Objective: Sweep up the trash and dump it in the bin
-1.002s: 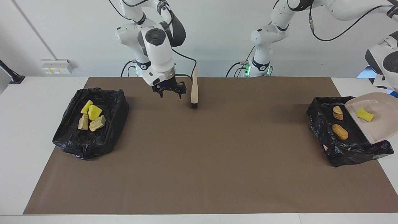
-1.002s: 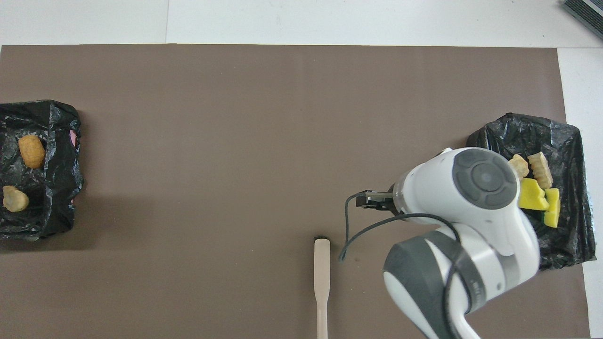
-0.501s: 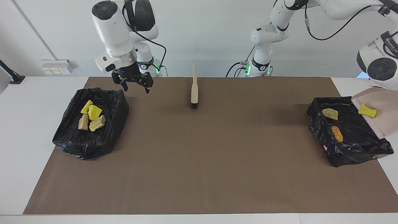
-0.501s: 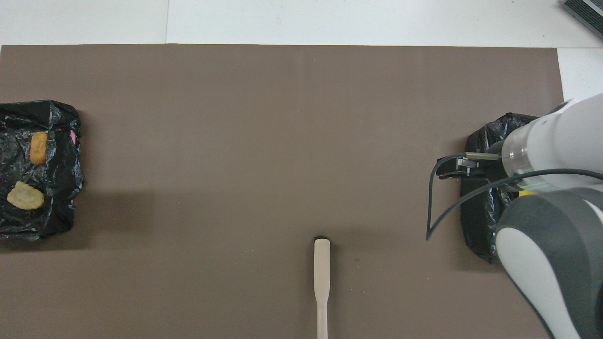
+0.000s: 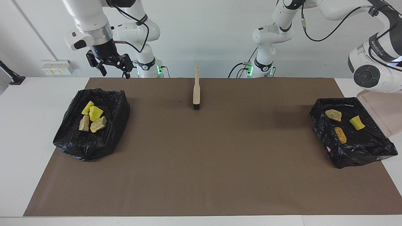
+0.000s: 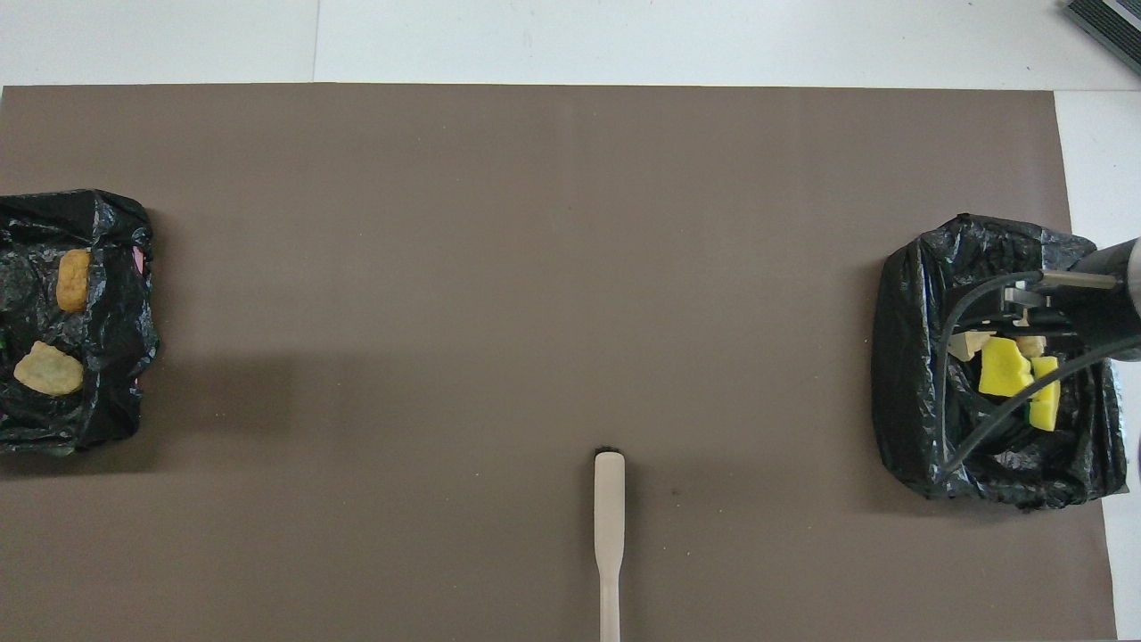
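Note:
The trash lies in two black-bagged bins. The bin point(image 5: 370, 147) at the left arm's end holds a tan piece point(image 5: 333, 115), an orange piece point(image 5: 340, 135) and a yellow piece point(image 5: 357, 122). The bin point(image 5: 94, 147) at the right arm's end holds several yellow and tan pieces point(image 5: 92, 117). The beige dustpan point(image 5: 384, 113) hangs tilted and bare beside the first bin, under my left arm's wrist point(image 5: 367, 73), which hides the left gripper. My right gripper point(image 5: 115, 72) is open and holds nothing, high over the near rim of the other bin point(image 6: 909, 357).
The beige brush point(image 5: 196, 91) lies on the brown mat point(image 5: 201, 163) close to the robots, midway between the arms, bristles pointing away from them; in the overhead view the brush point(image 6: 609, 526) is at the bottom edge.
The yellow piece slid off the dustpan into the bin, and the dustpan drew back from over it. My right gripper rose from beside the brush and swung toward its own end of the table.

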`<action>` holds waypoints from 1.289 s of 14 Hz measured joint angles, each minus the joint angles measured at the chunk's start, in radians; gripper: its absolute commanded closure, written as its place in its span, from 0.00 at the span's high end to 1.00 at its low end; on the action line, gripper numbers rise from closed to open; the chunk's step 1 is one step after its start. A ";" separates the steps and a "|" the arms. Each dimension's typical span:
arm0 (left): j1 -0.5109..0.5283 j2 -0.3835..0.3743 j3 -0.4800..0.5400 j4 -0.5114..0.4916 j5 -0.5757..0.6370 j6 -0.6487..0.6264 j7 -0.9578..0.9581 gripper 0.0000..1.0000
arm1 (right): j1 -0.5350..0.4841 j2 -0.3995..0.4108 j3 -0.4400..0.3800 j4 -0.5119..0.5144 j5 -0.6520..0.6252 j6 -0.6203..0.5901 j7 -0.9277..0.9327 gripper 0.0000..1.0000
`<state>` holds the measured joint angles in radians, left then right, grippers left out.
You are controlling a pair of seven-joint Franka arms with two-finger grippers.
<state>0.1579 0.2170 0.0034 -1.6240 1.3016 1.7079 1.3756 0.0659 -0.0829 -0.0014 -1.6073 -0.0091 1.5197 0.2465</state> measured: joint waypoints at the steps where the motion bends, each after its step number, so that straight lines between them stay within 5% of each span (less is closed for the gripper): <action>1: -0.002 0.000 -0.002 0.009 -0.009 0.000 0.000 0.00 | -0.005 0.000 0.000 0.003 0.000 -0.005 -0.006 1.00; 9: -0.140 0.035 -0.012 0.114 -0.377 -0.034 -0.044 0.00 | -0.012 -0.015 0.000 0.014 -0.015 -0.015 -0.203 1.00; 18: -0.327 0.100 -0.017 0.129 -0.836 -0.090 -0.558 0.00 | -0.015 -0.020 -0.007 0.014 -0.015 -0.053 -0.217 1.00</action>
<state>-0.1696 0.3165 -0.0131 -1.4949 0.4657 1.6182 0.8171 0.0510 -0.1025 -0.0079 -1.5929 -0.0237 1.4663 0.0295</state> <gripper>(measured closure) 0.683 0.000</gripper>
